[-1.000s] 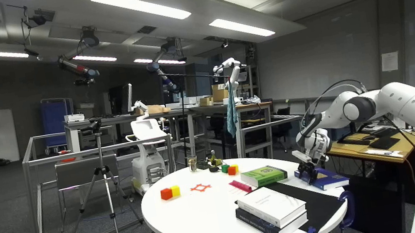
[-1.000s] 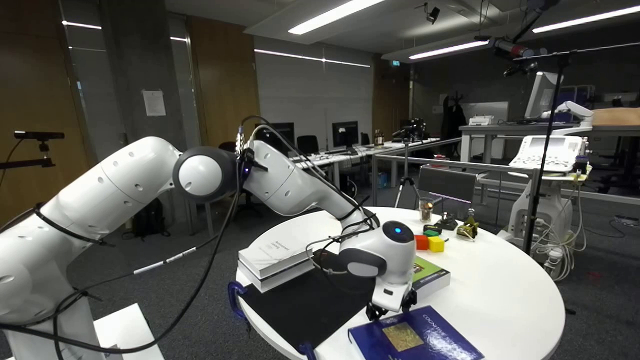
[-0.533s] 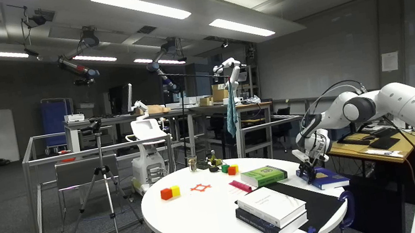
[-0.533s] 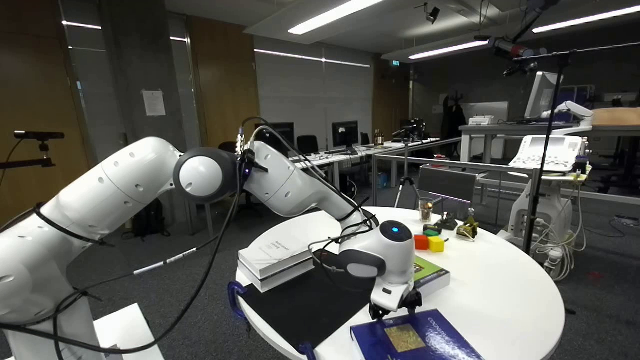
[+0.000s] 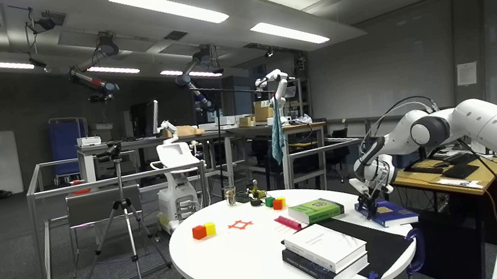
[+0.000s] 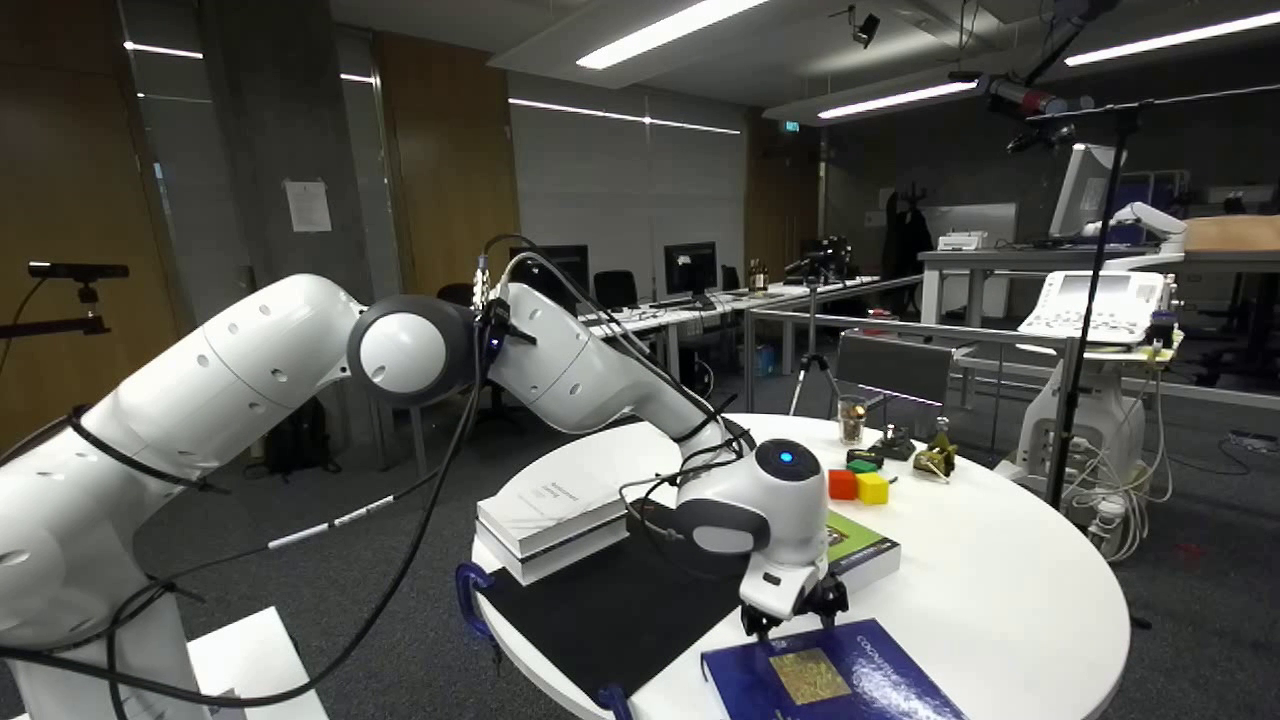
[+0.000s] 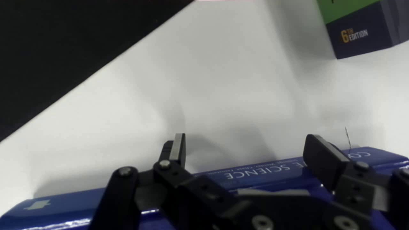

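Okay, so the thing to look at here is how the blue book (image 6: 825, 685) lies against the gripper (image 7: 246, 140). The jaws are spread wide with nothing pinched in them; in the wrist view the white tabletop (image 7: 223, 80) shows right through the gap.

The book lies flat on it, at about 6 o'clock from the middle of that gap. Its long side, the spine (image 7: 255, 174) with the SCIENCE lettering, runs from a bit under 9 o'clock to roughly 3, so it's nearly lined up with the way the fingers (image 7: 178, 148) are spread. By eye, then, the two fingers take in a stretch of the spine's length, not the book's thickness. Both fingertips (image 7: 311, 148) reach just past the spine in that view, but whether either one touches it, or how high they are, can't be made out.

As for who's nearer, the white arm (image 6: 555, 360) is the only one at this table, and it's right there: in an exterior view the gripper (image 6: 796, 630) sits at the book's far edge, with the cover (image 6: 900, 690) stretching away toward 5 o'clock. Also around: the green book (image 7: 358, 30), near, at about 1 or 2 o'clock in the wrist view, and the black sheet (image 7: 64, 48), toward 10.
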Controlling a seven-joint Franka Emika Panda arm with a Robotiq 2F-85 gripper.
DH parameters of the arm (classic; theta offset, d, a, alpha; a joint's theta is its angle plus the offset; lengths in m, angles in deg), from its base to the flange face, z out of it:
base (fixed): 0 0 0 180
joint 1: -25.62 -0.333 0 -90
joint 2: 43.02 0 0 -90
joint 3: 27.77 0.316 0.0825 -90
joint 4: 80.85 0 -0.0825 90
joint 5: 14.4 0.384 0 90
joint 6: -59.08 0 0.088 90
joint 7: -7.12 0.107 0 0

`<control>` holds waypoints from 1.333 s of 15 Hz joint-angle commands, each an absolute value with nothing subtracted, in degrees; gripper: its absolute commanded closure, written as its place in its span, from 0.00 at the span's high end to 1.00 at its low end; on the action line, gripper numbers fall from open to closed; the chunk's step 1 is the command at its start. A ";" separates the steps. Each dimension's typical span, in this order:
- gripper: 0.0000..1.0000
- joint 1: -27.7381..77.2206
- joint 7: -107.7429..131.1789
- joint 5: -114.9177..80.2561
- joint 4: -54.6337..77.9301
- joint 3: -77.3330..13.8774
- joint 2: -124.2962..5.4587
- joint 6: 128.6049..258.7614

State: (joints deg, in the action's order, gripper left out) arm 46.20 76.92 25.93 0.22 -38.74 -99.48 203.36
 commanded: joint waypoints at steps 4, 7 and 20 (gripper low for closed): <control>1.00 46.77 77.80 26.89 2.25 -38.15 -98.24 205.76; 1.00 46.82 77.27 27.26 3.37 -38.10 -97.57 206.08; 1.00 47.32 75.68 27.74 7.69 -38.05 -95.18 209.13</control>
State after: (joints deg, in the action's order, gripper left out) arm 46.74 77.17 26.73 2.59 -38.73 -98.70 206.74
